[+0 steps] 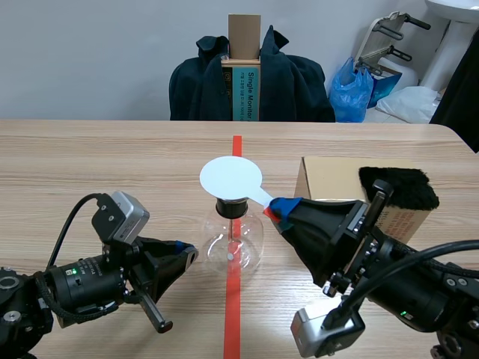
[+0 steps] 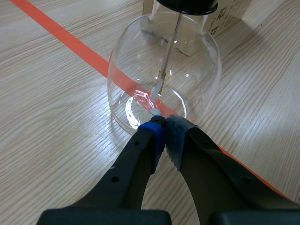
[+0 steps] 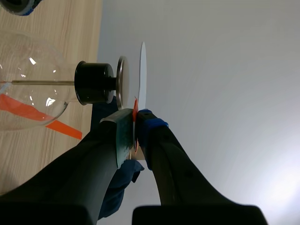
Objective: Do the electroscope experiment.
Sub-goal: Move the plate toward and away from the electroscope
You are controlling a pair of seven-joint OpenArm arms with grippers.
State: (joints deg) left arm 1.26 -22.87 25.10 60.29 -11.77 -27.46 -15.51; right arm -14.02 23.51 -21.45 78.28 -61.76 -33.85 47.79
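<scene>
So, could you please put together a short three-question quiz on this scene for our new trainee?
1. True or false: the right hand holds the white disc above the glass flask.
2. Pick one: the left hand is A) open, B) shut on nothing, C) shut on the flask's neck.
3. Fill in: the black fur lies on top of the cardboard ___.
Key: 1 true; 2 B; 3 box.

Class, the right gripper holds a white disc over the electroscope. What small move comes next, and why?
Probably lower the white disc onto the metal plate: the right gripper holds it just above the plate, with a thin gap between them.
</scene>
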